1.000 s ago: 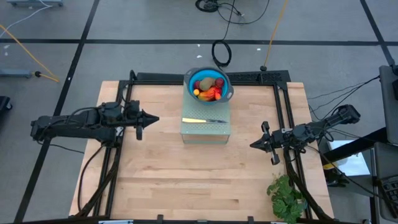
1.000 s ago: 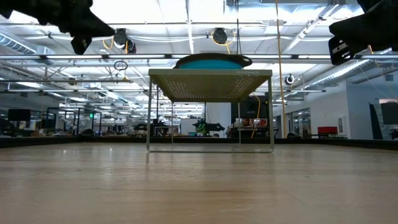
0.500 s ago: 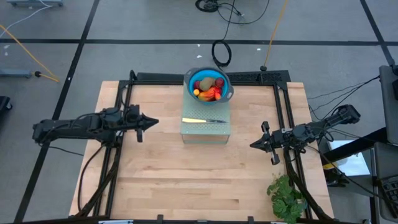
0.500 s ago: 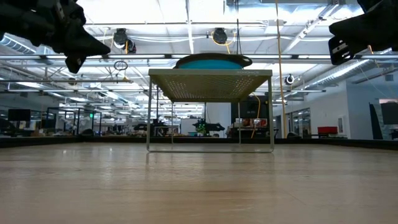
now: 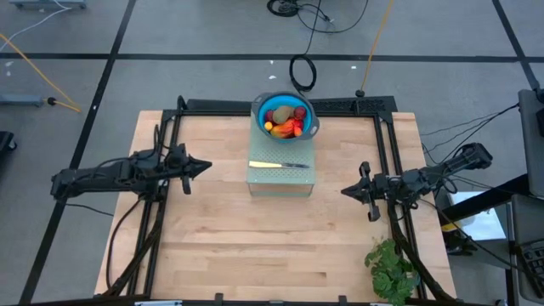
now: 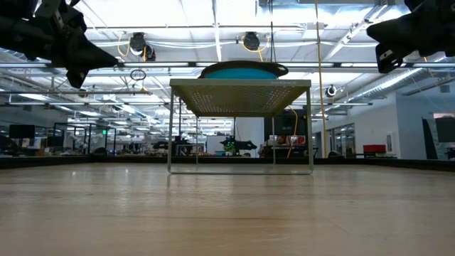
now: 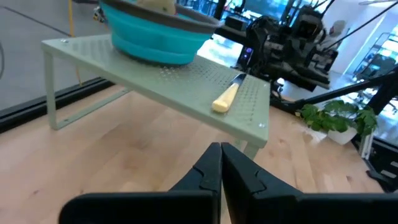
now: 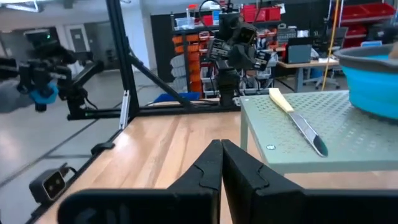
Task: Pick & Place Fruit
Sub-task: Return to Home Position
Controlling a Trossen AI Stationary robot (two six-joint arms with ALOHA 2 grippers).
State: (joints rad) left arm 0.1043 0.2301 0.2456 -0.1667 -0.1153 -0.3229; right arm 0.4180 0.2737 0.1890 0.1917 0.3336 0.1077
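Fruit [image 5: 286, 119], a heap of orange-red, dark red and brownish-green pieces, lies in the blue strainer bowl [image 5: 258, 112]. The bowl stands on the far end of the pale green perforated shelf [image 5: 280, 179], at the far middle of the wooden table [image 5: 221, 246].

From left to right in the high view:

- **Left arm:** the left gripper [image 5: 205, 165] hangs above the table's left half, well apart from the shelf and pointing toward it. Its wrist view shows the two fingers [image 7: 208, 171] pressed together with nothing between them.
- **Shelf:** just in front of the bowl, the yellow-handled knife [image 5: 276, 164] lies crosswise, handle to the left and blade to the right.
- **Right arm:** the right gripper [image 5: 346, 192] hangs above the table's right half, likewise pointing at the shelf. Its fingers [image 8: 210, 163] are closed on each other and empty.
- **Front right:** a leafy green bunch [image 5: 392, 269] lies near the table's front right corner.

In the low view both grippers show well clear of the table top.
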